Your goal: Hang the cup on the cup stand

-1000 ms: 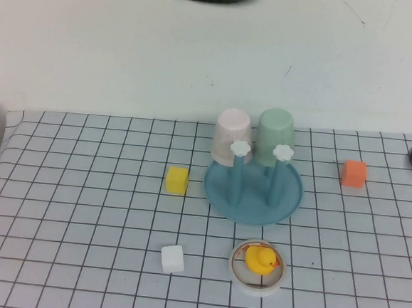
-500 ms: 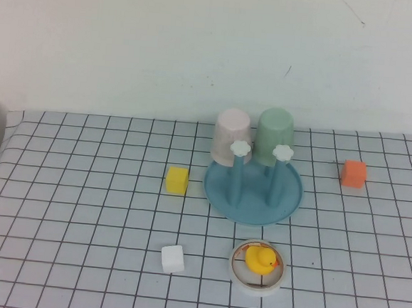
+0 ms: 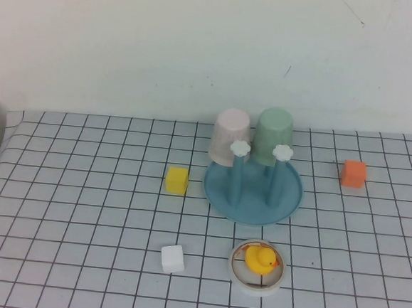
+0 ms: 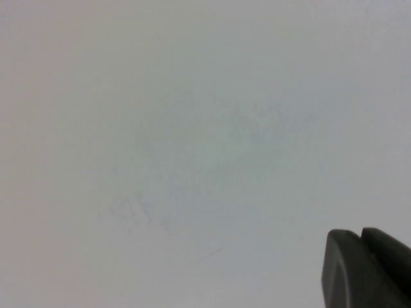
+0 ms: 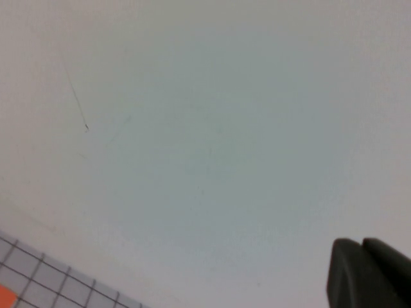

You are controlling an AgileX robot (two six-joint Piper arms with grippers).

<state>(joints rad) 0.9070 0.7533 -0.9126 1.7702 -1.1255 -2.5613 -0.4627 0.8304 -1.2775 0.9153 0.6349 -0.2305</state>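
Already, we see the cup (image 3: 275, 133) sitting upside down on a back peg of the cup stand (image 3: 253, 195), so what we weigh now is what might undo that.

Taking the cup stand as our landmark and going left to right: the left gripper (image 4: 367, 268) is away from it, out of the high view, its camera facing only blank wall; its fingers are pressed together and carry nothing. On the desk (image 3: 73, 208), a yellow block (image 3: 177, 179) lies to the left of the stand and a white block (image 3: 173, 258) sits nearer us and to its left. On the stand's left back peg hangs a pink cup (image 3: 229, 135), just beside the mint one; we judge that a knock to either could tip its neighbour off. The two front pegs, with their white flower caps (image 3: 241, 148), stand bare. A ring holding a yellow duck (image 3: 260, 259) rests close in front of the stand. An orange block (image 3: 353, 173) lies to its right. The right gripper (image 5: 370, 273) is likewise off by the wall, fingers pressed together, holding nothing.

The main risk, we judge, is an arm sweeping back low and brushing the hung cups.
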